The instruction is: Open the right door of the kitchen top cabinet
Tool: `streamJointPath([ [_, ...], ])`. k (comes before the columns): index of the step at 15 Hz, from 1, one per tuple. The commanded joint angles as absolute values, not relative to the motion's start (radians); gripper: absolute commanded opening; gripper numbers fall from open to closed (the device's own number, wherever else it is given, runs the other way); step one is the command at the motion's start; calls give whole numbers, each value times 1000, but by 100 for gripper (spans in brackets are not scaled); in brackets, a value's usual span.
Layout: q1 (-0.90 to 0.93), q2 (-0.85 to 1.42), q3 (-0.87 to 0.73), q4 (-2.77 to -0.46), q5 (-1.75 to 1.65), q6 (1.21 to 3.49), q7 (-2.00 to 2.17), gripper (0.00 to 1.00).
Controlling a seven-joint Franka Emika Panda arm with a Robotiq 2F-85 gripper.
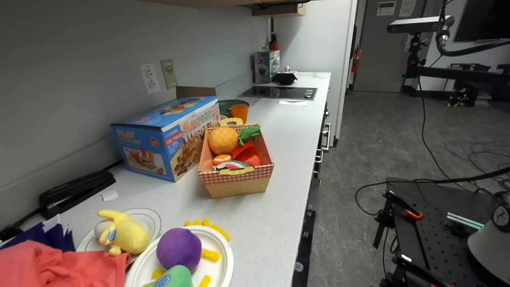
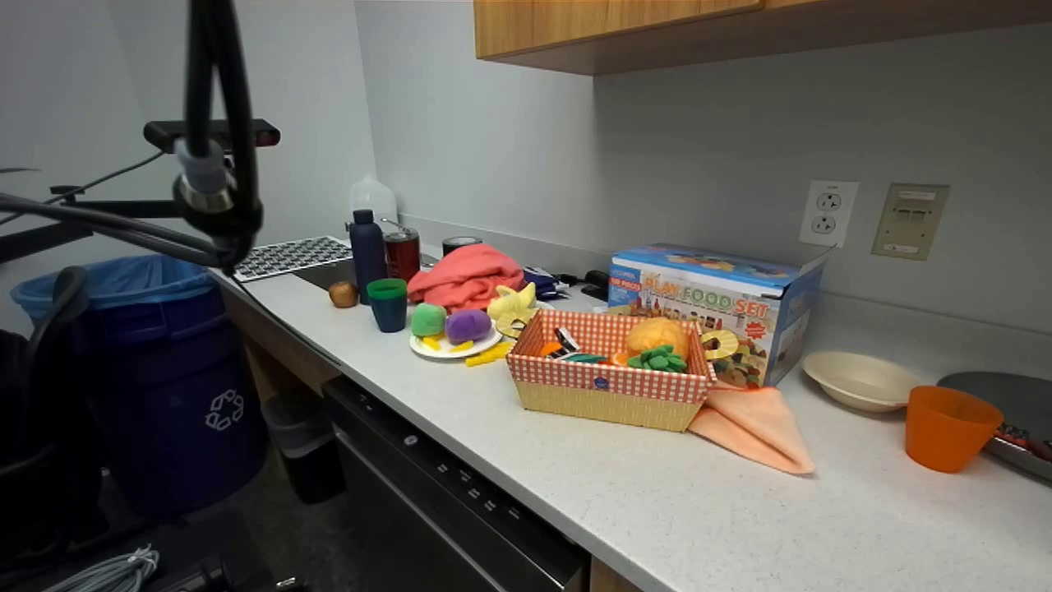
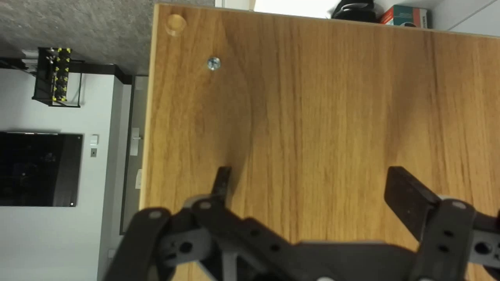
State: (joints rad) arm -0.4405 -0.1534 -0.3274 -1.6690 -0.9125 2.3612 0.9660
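Pale grey walls (image 2: 493,148) back a kitchen area, with a speckled white counter (image 2: 740,518) running along them. Mounted on the wall above the counter is the kitchen top cabinet (image 2: 567,25); both exterior views show only its lower part, at the upper edge of the field.

Wrist view: a wood-grained door panel (image 3: 332,97) fills most of the field and carries a screw head (image 3: 213,63) and a round pad (image 3: 175,24) near one corner. Which door it is cannot be determined. The fingers (image 3: 408,199) stand wide apart in front of the panel, its grain visible between them; contact with the wood cannot be confirmed. A black wall screen (image 3: 39,168) appears sideways beyond the panel's edge.

On the counter, a red-checked basket (image 2: 612,374) holds a toy pineapple (image 2: 657,335) and further toy food. Just behind it, nearer the wall, stands a blue play food box (image 2: 707,288). A peach cloth (image 2: 760,427) lies at the basket's corner. A cream bowl (image 2: 859,374) and an orange cup (image 2: 949,427) stand near a dark round dish (image 2: 1015,390). On the basket's opposite side, a white plate (image 1: 224,265) bears a purple toy (image 1: 179,249) and a green toy (image 1: 177,277), with a coral cloth (image 2: 468,275) heaped nearby. A black appliance front (image 2: 452,493) is set beneath the counter.
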Motion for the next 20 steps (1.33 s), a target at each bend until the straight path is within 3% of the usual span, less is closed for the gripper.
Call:
streamJointPath([
  [1, -439, -97, -351, -1593, -921, 2364, 989, 100],
  [8, -428, -137, -363, -1619, -880, 2390, 959, 100],
  [20, -361, -500, -285, -1905, -570, 2496, 638, 100],
])
